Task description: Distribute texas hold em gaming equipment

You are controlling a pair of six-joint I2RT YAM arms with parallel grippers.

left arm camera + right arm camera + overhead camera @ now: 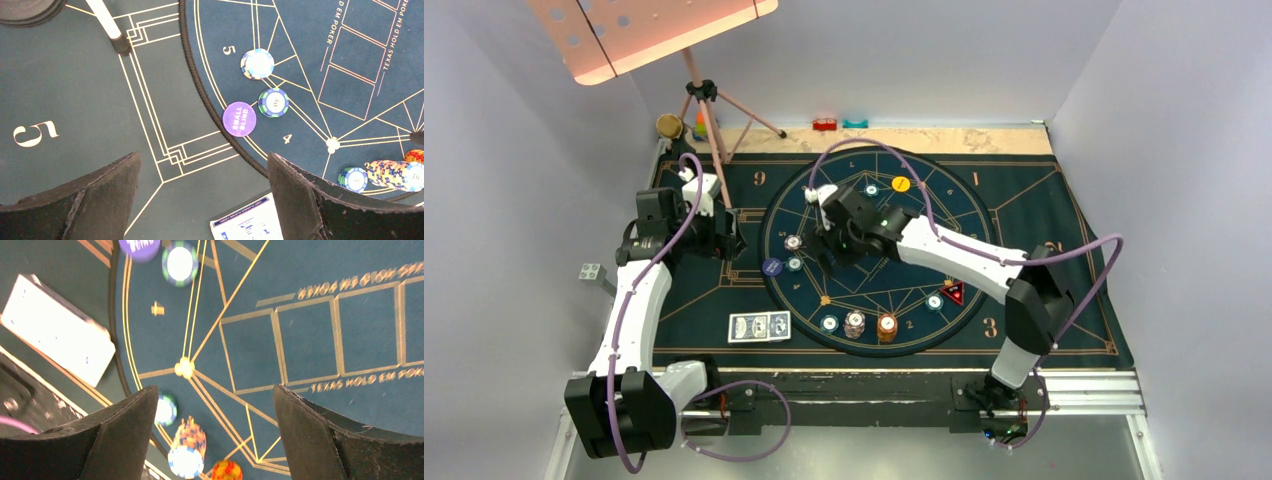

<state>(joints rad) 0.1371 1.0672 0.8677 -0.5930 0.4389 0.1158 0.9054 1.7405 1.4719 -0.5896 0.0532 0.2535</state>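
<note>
Playing cards (pixel 759 326) lie lower left, long axis sideways (seemingly nearer the left claw (pixel 732 240)). It and the right claw (pixel 825 263) both gape wide, empty.

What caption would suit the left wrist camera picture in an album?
Open left gripper above the dark blue gold-lined mat, a purple round small-blind disc and a blue-and-green striped poker chip just ahead.

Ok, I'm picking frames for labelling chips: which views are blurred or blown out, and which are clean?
Right wrist view: smeared, with the chip stack streaked and the cards blown out to plain white. Left wrist view: sharp, the lettering on the purple disc readable. Top view: crisp across the mat, only the stand's tray at the top washed out by glare.
</note>
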